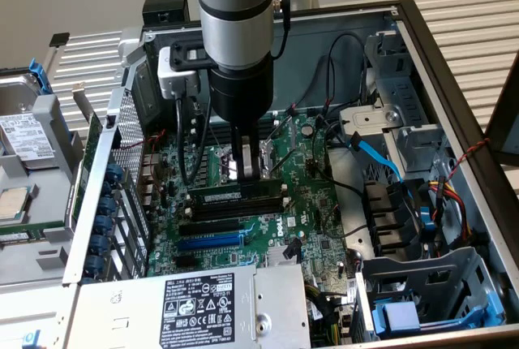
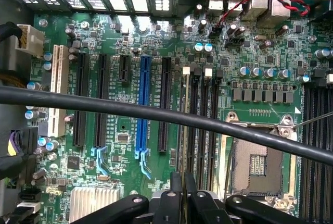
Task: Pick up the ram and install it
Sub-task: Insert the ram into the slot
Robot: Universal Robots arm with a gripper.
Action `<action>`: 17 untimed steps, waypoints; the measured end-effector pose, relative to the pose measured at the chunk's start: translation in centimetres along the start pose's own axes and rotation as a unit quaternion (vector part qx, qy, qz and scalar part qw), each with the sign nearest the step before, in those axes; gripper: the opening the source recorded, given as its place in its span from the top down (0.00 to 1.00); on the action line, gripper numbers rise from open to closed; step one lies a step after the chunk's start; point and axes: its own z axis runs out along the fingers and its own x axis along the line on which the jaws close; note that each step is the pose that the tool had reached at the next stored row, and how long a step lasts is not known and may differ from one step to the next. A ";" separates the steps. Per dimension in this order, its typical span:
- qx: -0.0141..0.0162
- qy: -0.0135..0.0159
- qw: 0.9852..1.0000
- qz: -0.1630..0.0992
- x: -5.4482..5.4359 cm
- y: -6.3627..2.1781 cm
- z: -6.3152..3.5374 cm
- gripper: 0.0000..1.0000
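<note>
Okay, black 2-finger gripper (image 1: 250, 172) clamps the long thin dark green ram stick (image 1: 231, 194), upright along black white-clipped memory slots (image 1: 243, 210) on the green motherboard (image 1: 316, 231).

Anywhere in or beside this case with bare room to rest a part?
Free: the top of the power supply, beside its label; the slatted surface outside the case wall. Crowded: around the gripper on the ram, and the cables by the drive cage.

You can read a white Dell logo (image 1: 294, 221) on the motherboard (image 1: 316, 239), near its power-supply edge. Power supply label (image 1: 199, 308) and hard drive sticker (image 1: 24, 136): print too small to read.
</note>
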 end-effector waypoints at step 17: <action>0.002 -0.004 1.000 0.003 0.0 0.04 0.24 0.87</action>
